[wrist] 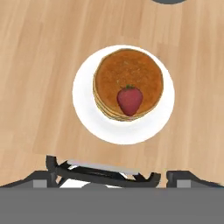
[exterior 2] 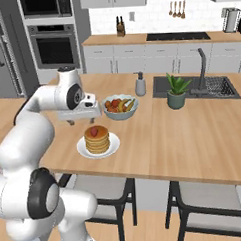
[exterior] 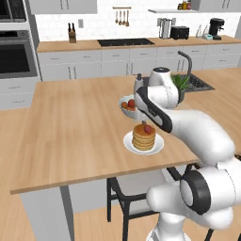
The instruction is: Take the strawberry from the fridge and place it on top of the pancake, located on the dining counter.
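- The strawberry (wrist: 130, 99) is lying on the pancake (wrist: 128, 78), near its edge.
- The gripper (exterior 2: 80, 114) is hovering beside the stack over the table (exterior: 70, 127), released, grasping nothing.

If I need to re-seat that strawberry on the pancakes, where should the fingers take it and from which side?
Take the strawberry across its broad middle, coming straight down from above. It lies on its side near the edge of the pancake stack, leafy end toward the centre, tip toward the rim, so a sideways approach would likely hit the stack or the white plate. The gripper hangs above, beside the plate.
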Motion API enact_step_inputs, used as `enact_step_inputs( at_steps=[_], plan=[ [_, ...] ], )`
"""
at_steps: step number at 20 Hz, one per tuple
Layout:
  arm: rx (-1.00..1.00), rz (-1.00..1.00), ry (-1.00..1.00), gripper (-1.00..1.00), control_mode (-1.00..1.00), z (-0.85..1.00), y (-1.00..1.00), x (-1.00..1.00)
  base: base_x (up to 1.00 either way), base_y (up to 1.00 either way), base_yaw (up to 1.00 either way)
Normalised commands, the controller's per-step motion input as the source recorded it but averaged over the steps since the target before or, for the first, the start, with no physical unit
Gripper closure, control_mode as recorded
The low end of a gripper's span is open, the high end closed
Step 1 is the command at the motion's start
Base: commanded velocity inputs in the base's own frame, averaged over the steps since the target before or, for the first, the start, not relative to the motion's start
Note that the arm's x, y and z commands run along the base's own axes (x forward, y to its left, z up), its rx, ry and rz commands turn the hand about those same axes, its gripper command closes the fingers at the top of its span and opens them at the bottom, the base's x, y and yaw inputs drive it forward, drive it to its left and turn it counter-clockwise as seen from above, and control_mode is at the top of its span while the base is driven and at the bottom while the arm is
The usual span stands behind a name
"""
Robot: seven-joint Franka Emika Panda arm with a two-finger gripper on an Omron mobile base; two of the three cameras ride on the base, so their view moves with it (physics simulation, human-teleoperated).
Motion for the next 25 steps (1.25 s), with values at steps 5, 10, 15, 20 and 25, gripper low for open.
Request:
enact_step_inputs(
  at_steps=[5, 10, 15, 20, 25],
  plan=[
    [0.00, -0.02, 0.00, -1.00, -1.00, 0.08, 0.48, -1.00, 0.00, 0.00, 0.00],
    [0.00, -0.08, -0.02, -1.00, -1.00, -0.32, 0.86, -1.00, 0.00, 0.00, 0.00],
    [0.00, -0.09, 0.00, -1.00, -1.00, -0.65, 0.97, -0.65, 0.00, 0.00, 0.00],
    [0.00, -0.07, 0.00, -1.00, -1.00, -0.28, 0.85, 0.05, 0.00, 0.00, 0.00],
    [0.00, -0.06, 0.00, -1.00, -1.00, -0.20, 0.66, 0.15, 0.00, 0.00, 0.00]
  ],
)
